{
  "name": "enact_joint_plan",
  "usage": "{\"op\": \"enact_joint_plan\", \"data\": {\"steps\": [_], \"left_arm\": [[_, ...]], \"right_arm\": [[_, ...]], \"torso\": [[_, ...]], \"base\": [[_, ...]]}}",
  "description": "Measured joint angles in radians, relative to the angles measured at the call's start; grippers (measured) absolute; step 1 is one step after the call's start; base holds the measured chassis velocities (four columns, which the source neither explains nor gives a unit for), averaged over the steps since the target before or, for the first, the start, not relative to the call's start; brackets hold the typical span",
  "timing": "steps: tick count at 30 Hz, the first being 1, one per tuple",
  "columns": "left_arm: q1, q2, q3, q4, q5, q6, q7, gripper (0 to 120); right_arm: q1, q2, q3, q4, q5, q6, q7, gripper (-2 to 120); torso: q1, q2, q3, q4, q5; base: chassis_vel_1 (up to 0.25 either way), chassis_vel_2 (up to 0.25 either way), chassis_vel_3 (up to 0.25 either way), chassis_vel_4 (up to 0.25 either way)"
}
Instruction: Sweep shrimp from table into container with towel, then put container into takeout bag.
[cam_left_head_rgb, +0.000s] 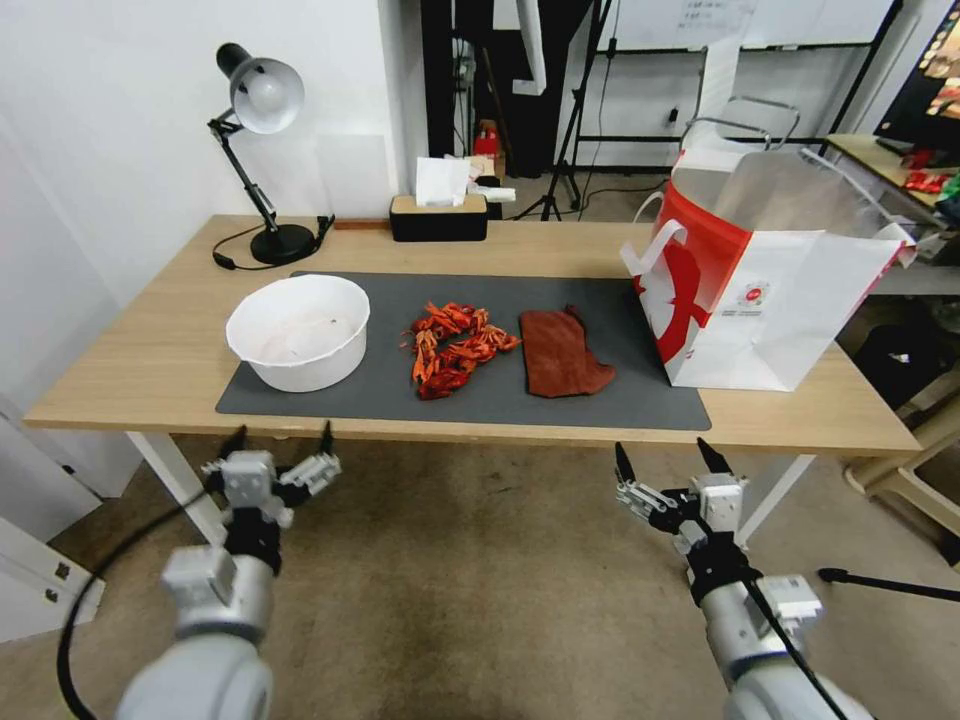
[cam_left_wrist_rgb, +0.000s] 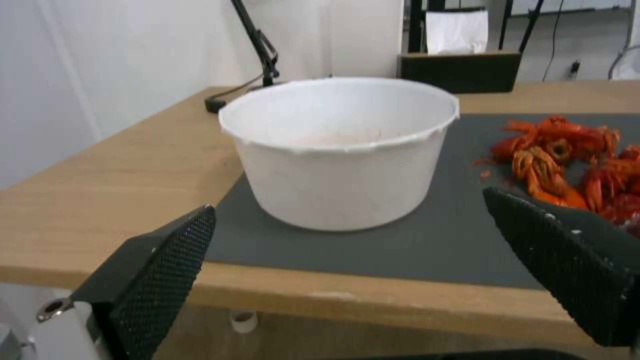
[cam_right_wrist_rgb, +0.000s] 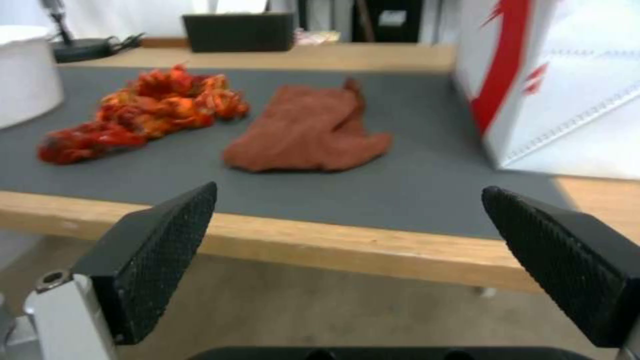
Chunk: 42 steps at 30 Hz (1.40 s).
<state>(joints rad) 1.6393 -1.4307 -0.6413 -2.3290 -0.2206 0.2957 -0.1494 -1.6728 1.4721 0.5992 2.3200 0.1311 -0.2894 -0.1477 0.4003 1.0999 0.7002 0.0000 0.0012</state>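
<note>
Now your right tool (cam_left_head_rgb: 671, 455), spread wide and holding nothing at lower right, sits nearest the towel (cam_left_head_rgb: 561, 354), flat at frame centre, long axis running away from you. Shrimp (cam_left_head_rgb: 455, 346) lie just left of it; your left tool (cam_left_head_rgb: 278, 442) also gapes, below the container (cam_left_head_rgb: 299, 330).

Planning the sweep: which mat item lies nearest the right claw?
The towel, rust-brown and flat; shrimp and container lie farther toward the left claw.

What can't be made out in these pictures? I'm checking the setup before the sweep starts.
- Inside of the takeout bag: head view, hidden by its own walls.
- Far part of the shrimp: left wrist view, cut by the edge and a fingertip.
- Container: right wrist view, cut by the edge.
</note>
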Motion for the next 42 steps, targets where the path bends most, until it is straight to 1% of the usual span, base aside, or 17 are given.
{"op": "enact_joint_plan", "data": {"steps": [1, 2, 5, 20, 27, 30, 31, 32, 33, 34, 35, 37, 38, 39, 40, 41, 42], "left_arm": [[0.0, 0.0, 0.0, 0.0, 0.0, 0.0, 0.0, 100], [0.005, 0.0, 0.001, -0.001, 0.0, 0.002, 0.002, 100], [0.018, 0.0, 0.003, -0.001, 0.007, -0.001, 0.011, 100], [0.033, 0.003, 0.005, 0.013, 0.024, -0.027, 0.027, 100], [0.041, 0.002, 0.004, 0.033, 0.029, -0.07, 0.029, 100], [0.024, 0.018, -0.01, 0.035, 0.02, -0.084, 0.027, 100], [0.005, 0.04, -0.022, 0.04, 0.007, -0.097, 0.027, 100], [-0.026, 0.082, -0.038, 0.054, -0.022, -0.121, 0.028, 100], [-0.026, 0.082, -0.038, 0.054, -0.022, -0.121, 0.028, 100], [-0.078, 0.15, -0.059, 0.078, -0.07, -0.14, 0.031, 100], [-0.078, 0.15, -0.059, 0.078, -0.07, -0.14, 0.031, 100], [-0.145, 0.245, -0.075, 0.122, -0.134, -0.149, 0.032, 100], [-0.145, 0.245, -0.075, 0.122, -0.134, -0.149, 0.032, 100], [-0.215, 0.334, -0.076, 0.165, -0.185, -0.152, 0.035, 100], [-0.247, 0.37, -0.072, 0.184, -0.207, -0.155, 0.039, 100], [-0.302, 0.437, -0.056, 0.215, -0.246, -0.157, 0.05, 100], [-0.302, 0.437, -0.056, 0.215, -0.246, -0.157, 0.05, 100]], "right_arm": [[0.0, 0.0, 0.0, 0.0, 0.0, 0.0, 0.0, 100], [0.018, -0.017, 0.027, 0.016, 0.028, -0.008, 0.0, 100], [0.036, -0.033, 0.054, 0.02, 0.068, -0.018, 0.01, 100], [0.038, -0.033, 0.06, -0.006, 0.071, -0.01, 0.027, 100], [0.031, -0.047, 0.049, -0.012, 0.07, 0.008, 0.03, 100], [0.03, -0.045, 0.044, -0.015, 0.07, 0.011, 0.028, 100], [0.029, -0.044, 0.04, -0.017, 0.07, 0.014, 0.027, 100], [0.028, -0.044, 0.036, -0.018, 0.07, 0.015, 0.026, 100], [0.028, -0.044, 0.036, -0.018, 0.07, 0.015, 0.026, 100], [0.027, -0.046, 0.032, -0.019, 0.07, 0.016, 0.025, 100], [0.027, -0.046, 0.032, -0.019, 0.07, 0.016, 0.025, 100], [0.029, -0.049, 0.029, -0.02, 0.07, 0.016, 0.025, 100], [0.029, -0.049, 0.029, -0.02, 0.07, 0.016, 0.025, 100], [0.031, -0.049, 0.024, -0.02, 0.07, 0.016, 0.025, 100], [0.031, -0.048, 0.021, -0.02, 0.07, 0.015, 0.026, 100], [0.031, -0.048, 0.017, -0.02, 0.07, 0.015, 0.027, 100], [0.031, -0.048, 0.017, -0.02, 0.07, 0.015, 0.027, 100]], "torso": [[0.0, 0.0, 0.0, 0.0, 0.0], [0.0, 0.0, 0.0, 0.0006, -0.0025], [0.0, 0.0, 0.0, 0.0001, -0.0005], [0.0, 0.0, 0.0, 0.0, -0.0012], [0.0, 0.0, 0.0, 0.0, -0.0013], [0.0, 0.0, 0.0, 0.0002, -0.0013], [0.0, 0.0, 0.0, 0.0001, -0.0012], [0.0, 0.0, 0.0, 0.0001, -0.0015], [0.0, 0.0, 0.0, 0.0001, -0.0015], [0.0, 0.0, 0.0, 0.0, -0.0013], [0.0, 0.0, 0.0, 0.0, -0.0013], [0.0, 0.0, 0.0, -0.0002, -0.0016], [0.0, 0.0, 0.0, -0.0002, -0.0016], [0.0, 0.0, 0.0, -0.0001, -0.0016], [0.0, 0.0, 0.0, -0.0001, -0.0015], [0.0, 0.0, 0.0, -0.0001, -0.0016], [0.0, 0.0, 0.0, -0.0001, -0.0016]], "base": [[0.0, 0.0, 0.0, 0.0], [0.0, 0.0, 0.0, 0.0], [0.0, 0.0, 0.0, 0.0], [0.0, 0.0, 0.0, 0.0], [0.0, 0.0, 0.0, 0.0], [0.0, 0.0, 0.0, 0.0], [0.0, 0.0, 0.0, 0.0], [0.0, 0.0, 0.0, 0.0], [0.0, 0.0, 0.0, 0.0], [0.0, 0.0, 0.0, 0.0], [0.0, 0.0, 0.0, 0.0], [0.0, 0.0, 0.0, 0.0], [0.0, 0.0, 0.0, 0.0], [0.0, 0.0, 0.0, 0.0], [0.0, 0.0, 0.0, 0.0], [0.0, 0.0, 0.0, 0.0], [0.0, 0.0, 0.0, 0.0]]}}
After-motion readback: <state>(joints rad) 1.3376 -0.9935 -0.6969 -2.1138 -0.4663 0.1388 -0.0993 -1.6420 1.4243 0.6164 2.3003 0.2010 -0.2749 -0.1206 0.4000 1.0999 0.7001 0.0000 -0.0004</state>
